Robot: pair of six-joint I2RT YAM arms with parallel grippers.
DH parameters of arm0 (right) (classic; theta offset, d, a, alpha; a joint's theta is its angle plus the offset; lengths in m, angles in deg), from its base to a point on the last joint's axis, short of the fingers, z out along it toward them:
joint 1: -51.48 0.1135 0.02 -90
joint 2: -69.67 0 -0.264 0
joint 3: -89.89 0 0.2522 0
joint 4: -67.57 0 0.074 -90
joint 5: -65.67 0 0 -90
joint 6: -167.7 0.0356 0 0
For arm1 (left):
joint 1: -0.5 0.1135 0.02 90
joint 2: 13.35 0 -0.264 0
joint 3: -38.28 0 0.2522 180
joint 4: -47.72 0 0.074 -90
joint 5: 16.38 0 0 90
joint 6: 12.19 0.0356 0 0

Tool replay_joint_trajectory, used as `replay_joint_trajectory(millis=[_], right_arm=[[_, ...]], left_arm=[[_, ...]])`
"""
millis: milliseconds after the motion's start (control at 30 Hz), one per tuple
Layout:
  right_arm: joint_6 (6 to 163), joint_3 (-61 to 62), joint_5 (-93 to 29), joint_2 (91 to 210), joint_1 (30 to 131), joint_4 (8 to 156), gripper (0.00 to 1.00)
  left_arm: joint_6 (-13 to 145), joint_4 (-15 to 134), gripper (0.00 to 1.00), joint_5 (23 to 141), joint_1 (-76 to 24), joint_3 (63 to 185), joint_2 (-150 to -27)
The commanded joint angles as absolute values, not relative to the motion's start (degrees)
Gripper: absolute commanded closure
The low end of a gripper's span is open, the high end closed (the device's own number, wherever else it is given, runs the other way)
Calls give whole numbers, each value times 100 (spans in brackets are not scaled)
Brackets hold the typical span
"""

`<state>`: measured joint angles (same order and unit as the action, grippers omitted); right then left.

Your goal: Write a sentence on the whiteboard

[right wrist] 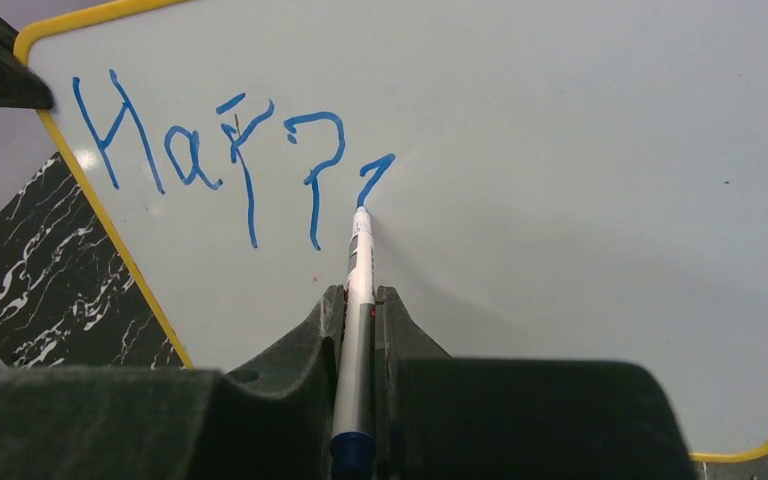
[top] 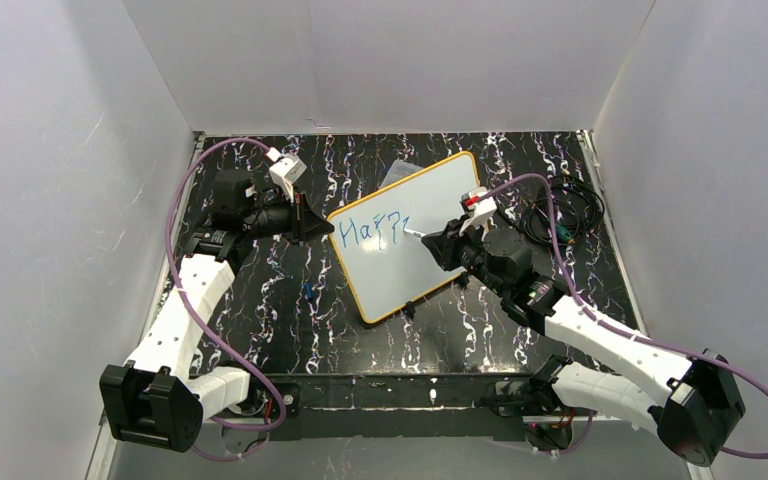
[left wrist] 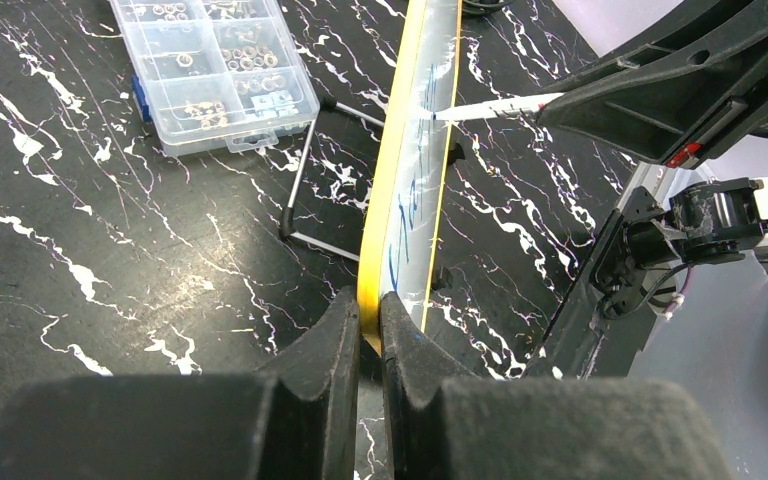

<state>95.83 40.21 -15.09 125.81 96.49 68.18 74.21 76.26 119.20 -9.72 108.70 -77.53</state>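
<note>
The whiteboard (top: 430,215) with its orange-yellow frame stands tilted on a wire stand in the middle of the table. Blue lettering (right wrist: 210,150) on it reads "Happ" plus one short stroke, the start of the sentence. My left gripper (left wrist: 368,310) is shut on the board's left edge (left wrist: 392,170). My right gripper (right wrist: 360,295) is shut on a white marker (right wrist: 360,250) with a blue end. The marker's tip touches the board at the bottom of the last stroke. In the top view the right gripper (top: 438,240) sits in front of the board's middle, and the left gripper (top: 328,228) at its left corner.
A clear plastic compartment box (left wrist: 215,65) holding small metal parts lies behind the board, partly hidden in the top view (top: 400,172). The wire stand (left wrist: 305,190) props the board from behind. A coil of black cables (top: 565,210) lies at the back right. White walls enclose the table.
</note>
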Motion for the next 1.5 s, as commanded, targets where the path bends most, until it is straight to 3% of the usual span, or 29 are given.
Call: replay_joint_trajectory(millis=[0,667,1467], right_arm=[[9616,4090,-1367,12489,9633,7003,99],[9507,3712,-974,12573,9638,5984,99],[9512,3950,-735,12374,9627,6206,99]], left_arm=[[7620,7660,100,12170,-1008,10828,-7651],[7618,7659,100,12187,-1014,10829,-7670],[7611,7659,100,12205,-1013,10828,-7656]])
